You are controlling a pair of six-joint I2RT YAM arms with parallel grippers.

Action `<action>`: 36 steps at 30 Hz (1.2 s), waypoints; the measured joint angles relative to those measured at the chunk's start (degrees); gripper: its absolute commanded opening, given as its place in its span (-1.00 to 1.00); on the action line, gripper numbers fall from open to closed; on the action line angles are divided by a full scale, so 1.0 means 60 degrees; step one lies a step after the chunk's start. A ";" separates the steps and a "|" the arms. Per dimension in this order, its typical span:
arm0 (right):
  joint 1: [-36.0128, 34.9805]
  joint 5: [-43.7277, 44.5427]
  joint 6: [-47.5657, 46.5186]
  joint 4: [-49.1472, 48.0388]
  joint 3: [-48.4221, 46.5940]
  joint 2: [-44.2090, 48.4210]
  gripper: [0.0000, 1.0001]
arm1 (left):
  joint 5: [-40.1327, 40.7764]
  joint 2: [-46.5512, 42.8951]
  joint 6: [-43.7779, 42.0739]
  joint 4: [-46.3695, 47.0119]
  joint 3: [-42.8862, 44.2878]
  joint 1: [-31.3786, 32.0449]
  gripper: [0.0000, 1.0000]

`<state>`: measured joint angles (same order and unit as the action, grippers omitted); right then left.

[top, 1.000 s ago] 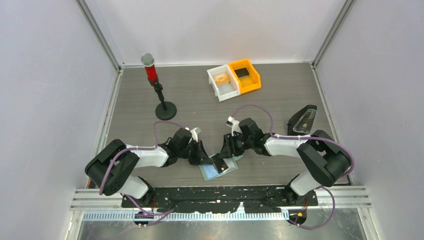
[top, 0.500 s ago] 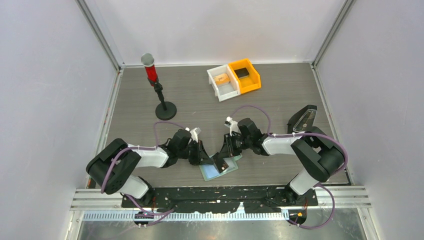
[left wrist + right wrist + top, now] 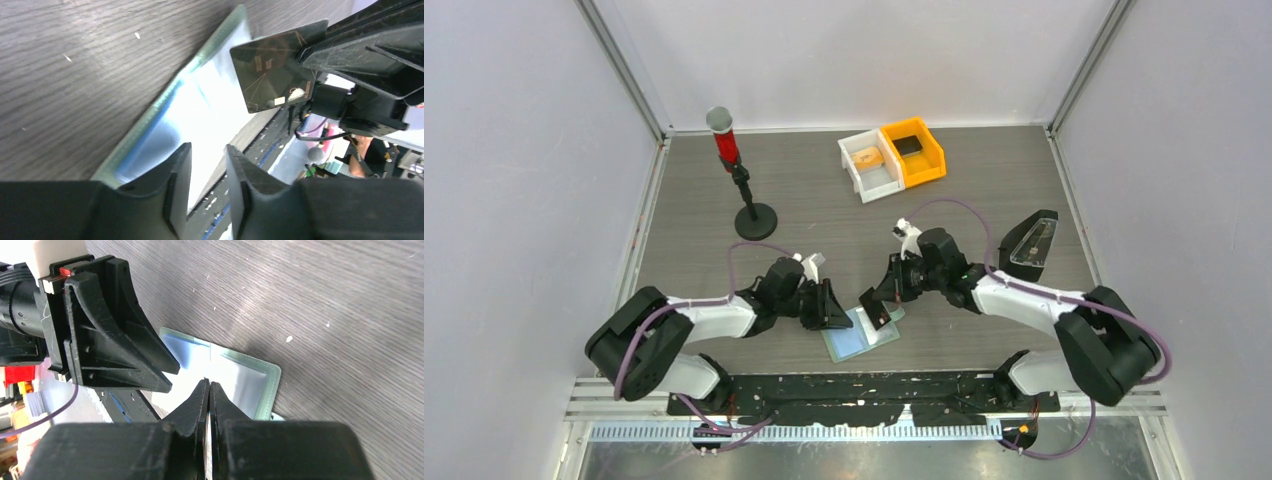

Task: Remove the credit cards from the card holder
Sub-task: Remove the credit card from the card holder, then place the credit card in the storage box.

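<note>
My right gripper (image 3: 209,382) pinches a thin brownish rectangular card (image 3: 272,75) just above the flat translucent pale-green card holder (image 3: 846,345), by the near edge of the table (image 3: 824,200). My left gripper (image 3: 207,147), jaws slightly parted, sits over the holder.

Top cam overhead, wide; L/R wrist cams low, close-up, opposed, shared card holder (image 3: 846,345).

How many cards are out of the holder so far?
One card is out, pinched in the right end effector above the holder; it is not put down yet. A blue card seems to be inside, so that one is left.
</note>
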<state>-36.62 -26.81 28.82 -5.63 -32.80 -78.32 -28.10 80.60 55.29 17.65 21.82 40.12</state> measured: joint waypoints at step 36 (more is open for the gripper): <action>0.0124 -0.0583 0.4153 -0.3424 0.2299 0.4262 -0.69 | -0.1118 -0.1661 0.3665 0.5133 -0.1042 0.0262 -1.00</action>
<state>-35.88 -30.30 53.74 -26.17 -19.00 -52.75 -34.81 70.63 77.28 48.45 15.57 41.69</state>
